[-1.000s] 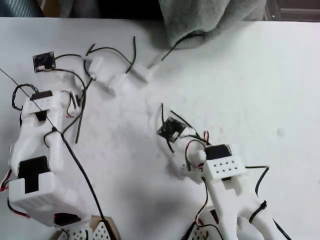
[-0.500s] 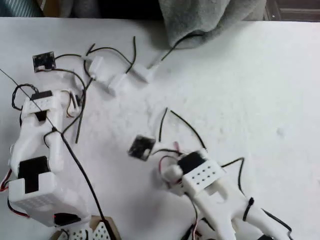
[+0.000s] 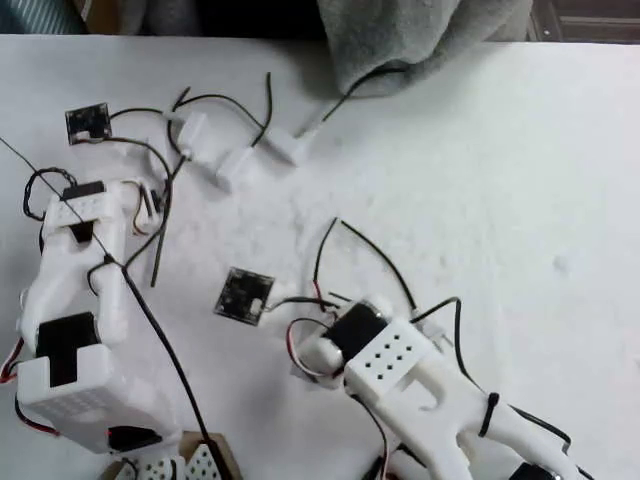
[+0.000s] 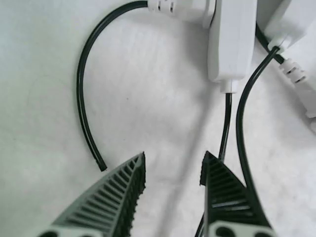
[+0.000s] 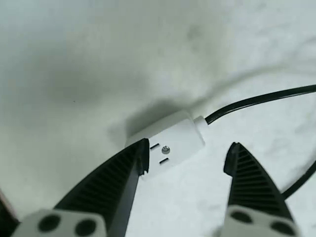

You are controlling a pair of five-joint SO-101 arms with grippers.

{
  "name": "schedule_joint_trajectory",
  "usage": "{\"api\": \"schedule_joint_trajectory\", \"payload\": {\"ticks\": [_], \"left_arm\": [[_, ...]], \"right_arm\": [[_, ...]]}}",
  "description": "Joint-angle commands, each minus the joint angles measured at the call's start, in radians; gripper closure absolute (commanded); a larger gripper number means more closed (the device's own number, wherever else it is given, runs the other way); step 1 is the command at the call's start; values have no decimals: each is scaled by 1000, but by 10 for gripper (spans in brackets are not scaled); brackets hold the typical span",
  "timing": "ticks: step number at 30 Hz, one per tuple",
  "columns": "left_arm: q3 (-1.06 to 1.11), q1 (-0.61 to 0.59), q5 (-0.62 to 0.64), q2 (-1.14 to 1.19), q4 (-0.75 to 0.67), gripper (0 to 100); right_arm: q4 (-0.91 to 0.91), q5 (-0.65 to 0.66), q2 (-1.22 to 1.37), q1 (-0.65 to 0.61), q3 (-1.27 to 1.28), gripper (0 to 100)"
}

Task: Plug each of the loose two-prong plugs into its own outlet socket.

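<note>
Right gripper (image 5: 186, 158) spread open, fingers either side of a white outlet socket (image 5: 173, 140) lying on the table (image 3: 520, 180); not clamped. Black cord (image 5: 256, 101) leaves the socket's end. Left gripper (image 4: 173, 168) open above the table, loose black cable (image 4: 81, 98) and white connectors (image 4: 232, 39) just beyond. Grey cloth (image 3: 420, 40) at far edge lies under one cord's end.

White table (image 3: 560, 150) carries white plugs (image 3: 235, 168), black cords (image 3: 375, 254), grey cloth (image 3: 420, 35).
</note>
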Motion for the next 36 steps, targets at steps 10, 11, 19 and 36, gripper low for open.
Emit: {"api": "schedule_joint_trajectory", "payload": {"ticks": [10,11,19,36], "left_arm": [[-5,13,-8,-28,-18,808],[-5,13,-8,-28,-18,808],[-5,15,-8,-28,-18,808],[-5,15,-8,-28,-18,808]], "right_arm": [[-183,86,-8,197,215,747],[-171,130,-10,243,215,747],[-143,354,-10,596,219,747],[-94,569,-8,690,255,747]]}}
